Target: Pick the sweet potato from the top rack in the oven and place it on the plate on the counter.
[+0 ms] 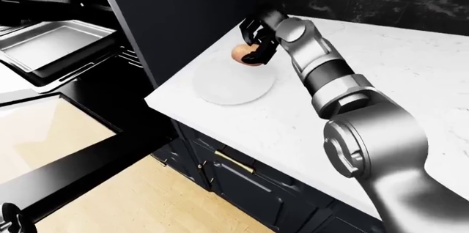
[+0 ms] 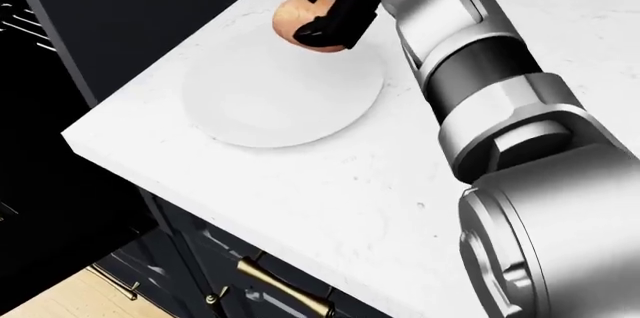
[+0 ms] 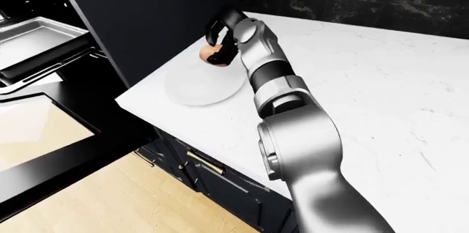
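Nearest me is my own right arm (image 2: 500, 108), which fills the lower right of every view and reaches up and left across the white counter (image 2: 330, 198). Below the counter edge sit dark cabinets with a brass handle (image 2: 285, 292), and to the left the oven door (image 1: 51, 150) hangs open with a tray (image 1: 55, 46) on a pulled-out rack.

Further along, the plate (image 2: 270, 100) lies flat near the counter's left corner. Beyond it, my right hand (image 2: 325, 10) has its black fingers (image 2: 335, 25) curled closed around the potato (image 2: 298, 24), which is held at the plate's far rim, over its upper edge, not its middle. I can't tell whether it already touches the plate.

The risks as I judge them: letting go here could put the potato on the rim, where it may roll off toward the wall or tip the plate. If it is off the surface, a drop could bounce it. Opening the fingers unevenly could flick it sideways. I can't see my left hand.
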Controlling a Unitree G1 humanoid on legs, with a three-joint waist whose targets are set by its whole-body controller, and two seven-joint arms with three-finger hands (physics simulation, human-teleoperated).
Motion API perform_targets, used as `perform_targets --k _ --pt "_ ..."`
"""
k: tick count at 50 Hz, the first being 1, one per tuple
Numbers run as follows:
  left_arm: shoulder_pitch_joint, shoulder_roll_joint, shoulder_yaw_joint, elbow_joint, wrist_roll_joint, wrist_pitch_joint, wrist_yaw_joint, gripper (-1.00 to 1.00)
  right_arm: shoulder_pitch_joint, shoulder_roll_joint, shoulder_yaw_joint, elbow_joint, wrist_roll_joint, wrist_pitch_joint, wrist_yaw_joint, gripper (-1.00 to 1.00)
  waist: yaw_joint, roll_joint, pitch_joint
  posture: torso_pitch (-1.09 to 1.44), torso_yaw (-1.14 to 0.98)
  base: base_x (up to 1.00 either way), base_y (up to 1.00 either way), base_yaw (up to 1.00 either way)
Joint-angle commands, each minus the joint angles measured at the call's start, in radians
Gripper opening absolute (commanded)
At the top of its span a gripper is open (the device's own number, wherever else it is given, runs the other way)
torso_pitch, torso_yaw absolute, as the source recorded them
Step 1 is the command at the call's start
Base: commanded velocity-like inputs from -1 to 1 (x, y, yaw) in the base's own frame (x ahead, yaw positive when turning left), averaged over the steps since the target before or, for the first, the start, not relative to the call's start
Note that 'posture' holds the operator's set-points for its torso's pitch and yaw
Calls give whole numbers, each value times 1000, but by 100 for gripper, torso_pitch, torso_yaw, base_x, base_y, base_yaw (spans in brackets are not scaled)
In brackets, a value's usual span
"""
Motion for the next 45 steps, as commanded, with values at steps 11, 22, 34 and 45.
perform_targets --k 11,22,34,45 --pt "13 25 35 -8 -6 -46 14 100 -10 25 9 -32 -45 -53 -20 -100 3 8 -31 0 0 0 0 0" --pt "25 48 47 -1 -34 -55 26 100 1 37 7 -27 -69 -56 -18 -62 9 10 -33 0 0 0 0 0" --pt "36 49 45 -7 -49 -60 40 100 -5 36 2 -29 -77 -62 -5 68 12 10 -35 0 0 0 0 0" --pt "43 48 41 -2 -48 -72 42 100 -54 12 -22 -35 -46 -56 -20 100 13 8 -37 0 0 0 0 0"
